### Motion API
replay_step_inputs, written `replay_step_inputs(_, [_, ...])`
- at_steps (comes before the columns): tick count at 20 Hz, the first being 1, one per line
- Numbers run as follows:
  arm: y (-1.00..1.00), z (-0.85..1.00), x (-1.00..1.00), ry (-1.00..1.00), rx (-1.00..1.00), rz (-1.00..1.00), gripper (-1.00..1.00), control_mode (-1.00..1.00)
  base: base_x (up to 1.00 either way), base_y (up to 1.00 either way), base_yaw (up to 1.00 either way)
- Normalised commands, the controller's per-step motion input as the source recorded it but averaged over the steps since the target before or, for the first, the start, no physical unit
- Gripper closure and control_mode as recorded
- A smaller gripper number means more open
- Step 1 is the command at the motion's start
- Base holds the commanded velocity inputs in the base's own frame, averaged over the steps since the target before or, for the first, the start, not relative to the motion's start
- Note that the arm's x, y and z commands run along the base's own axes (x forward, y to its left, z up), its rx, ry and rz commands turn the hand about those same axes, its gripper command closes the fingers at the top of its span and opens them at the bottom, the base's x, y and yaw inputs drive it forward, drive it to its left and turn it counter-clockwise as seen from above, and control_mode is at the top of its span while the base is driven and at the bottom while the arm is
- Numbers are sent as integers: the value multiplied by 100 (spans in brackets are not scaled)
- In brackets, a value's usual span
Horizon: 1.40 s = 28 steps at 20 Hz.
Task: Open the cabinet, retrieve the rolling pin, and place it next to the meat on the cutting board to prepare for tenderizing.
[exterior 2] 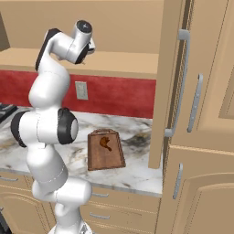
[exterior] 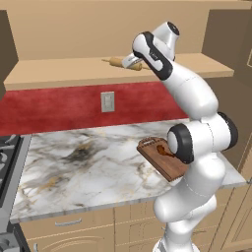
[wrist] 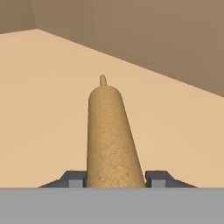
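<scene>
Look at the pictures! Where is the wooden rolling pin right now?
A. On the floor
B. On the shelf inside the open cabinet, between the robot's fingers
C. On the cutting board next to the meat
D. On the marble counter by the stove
B: the rolling pin lies on the shelf of the cabinet, with the gripper set around its body, one fingertip on each side.

Matt, grainy wooden rolling pin (wrist: 111, 135); glossy veined marble counter (exterior: 83, 162).
</scene>
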Motion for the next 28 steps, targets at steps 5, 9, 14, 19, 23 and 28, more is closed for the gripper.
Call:
replay_step_inputs(5, [1, -9, 0, 3, 0, 0, 100, -100, 0, 0, 0])
replay_step_inputs(9, [0, -1, -20, -6, 0, 0, 100, -100, 0, 0, 0])
replay_step_inputs(14, [-3, -1, -72, -11, 3, 0, 100, -100, 0, 0, 0])
replay_step_inputs(19, [-6, -7, -97, -14, 7, -1, 100, -100, 0, 0, 0])
replay_step_inputs(23, [-5, -4, -100, -13, 6, -2, 100, -100, 0, 0, 0])
replay_step_inputs(28, [-2, 0, -99, -2, 1, -4, 100, -100, 0, 0, 0])
